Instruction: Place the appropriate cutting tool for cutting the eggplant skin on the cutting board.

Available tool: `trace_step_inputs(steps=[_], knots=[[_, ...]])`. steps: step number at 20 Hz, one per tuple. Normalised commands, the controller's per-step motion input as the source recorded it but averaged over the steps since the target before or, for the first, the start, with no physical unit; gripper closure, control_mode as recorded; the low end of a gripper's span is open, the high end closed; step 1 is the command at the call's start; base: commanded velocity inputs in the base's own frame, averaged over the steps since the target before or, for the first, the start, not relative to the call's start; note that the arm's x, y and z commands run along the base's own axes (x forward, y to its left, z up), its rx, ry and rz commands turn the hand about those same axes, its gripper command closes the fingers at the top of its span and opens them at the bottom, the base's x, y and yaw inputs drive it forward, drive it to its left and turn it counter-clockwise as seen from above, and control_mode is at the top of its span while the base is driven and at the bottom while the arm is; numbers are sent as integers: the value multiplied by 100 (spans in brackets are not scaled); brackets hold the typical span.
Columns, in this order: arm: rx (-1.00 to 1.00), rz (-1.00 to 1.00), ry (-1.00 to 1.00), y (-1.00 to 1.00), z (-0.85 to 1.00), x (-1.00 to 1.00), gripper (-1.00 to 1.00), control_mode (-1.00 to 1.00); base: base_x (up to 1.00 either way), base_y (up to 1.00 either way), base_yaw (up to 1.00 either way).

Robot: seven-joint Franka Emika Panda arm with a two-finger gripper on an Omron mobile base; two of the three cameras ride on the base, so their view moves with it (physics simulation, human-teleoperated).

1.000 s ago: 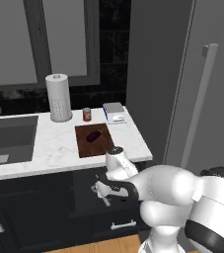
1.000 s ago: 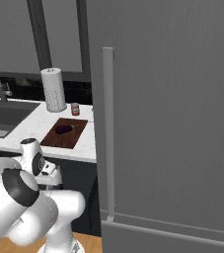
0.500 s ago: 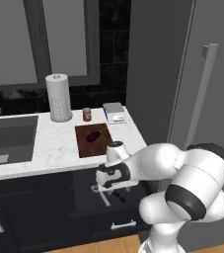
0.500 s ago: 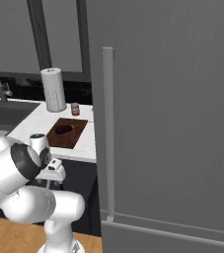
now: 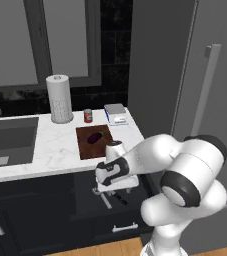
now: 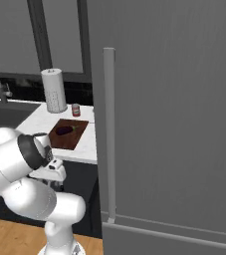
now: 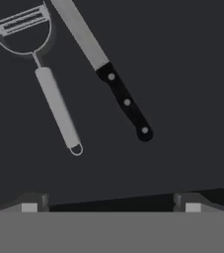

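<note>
The silvery peeler (image 7: 57,105) lies on the dark drawer floor, its forked head toward the hand view's upper left. Beside it lies the black-handled knife (image 7: 126,103). My gripper (image 7: 111,204) hangs above them, open and holding nothing, with its fingertips (image 7: 32,203) apart at the bottom edge. From the left base view the gripper (image 5: 111,190) points down into the open drawer under the counter, where the peeler (image 5: 105,200) shows faintly. On the counter sits the reddish-brown cutting board (image 5: 87,147) with the purple eggplant (image 5: 95,137) on it. The right base view has the board (image 6: 73,139) and eggplant (image 6: 64,130) too.
A paper towel roll (image 5: 59,98), a small red can (image 5: 88,116) and a white-and-blue box (image 5: 116,113) stand at the back of the counter. The sink (image 5: 5,140) is to the left. The tall grey fridge (image 5: 205,100) is on the right.
The arm's upper links have swung over and bent more above the open drawer; the hand stays over the drawer. Board, eggplant and tools have not moved.
</note>
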Motion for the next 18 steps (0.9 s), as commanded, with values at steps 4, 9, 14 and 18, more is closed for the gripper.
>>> trace_step_inputs(steps=[4, 9, 14, 18], knots=[[0, -8, 0, 14, -21, 0, -100, -100, 0, 0, 0], [0, -9, 0, 16, -18, -8, -100, -100, 0, 0, 0], [0, -5, 0, 7, -13, 0, -100, -100, 0, 0, 0], [0, -2, 0, 7, -26, 0, -100, -100, 0, 0, 0]])
